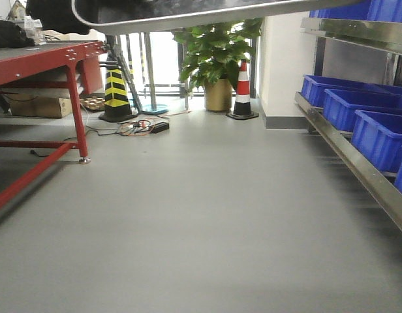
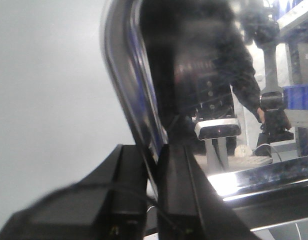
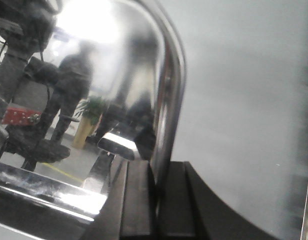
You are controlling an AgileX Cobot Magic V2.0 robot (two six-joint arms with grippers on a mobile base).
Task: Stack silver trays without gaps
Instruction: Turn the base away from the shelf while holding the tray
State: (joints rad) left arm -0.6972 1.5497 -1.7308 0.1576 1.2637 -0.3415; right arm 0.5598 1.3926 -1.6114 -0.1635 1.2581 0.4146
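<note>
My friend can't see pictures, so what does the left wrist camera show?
The left hand pinches the rim of a shiny silver tray between its two black fingers, seen very close. The tray's curved rim rises up the picture and its surface blurrily mirrors the room, with plain grey floor on the left.

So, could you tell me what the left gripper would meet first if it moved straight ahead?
The silver tray itself: its rim is clamped between the left gripper fingers. Beyond it, apparently only grey floor; depth is unclear.
</note>
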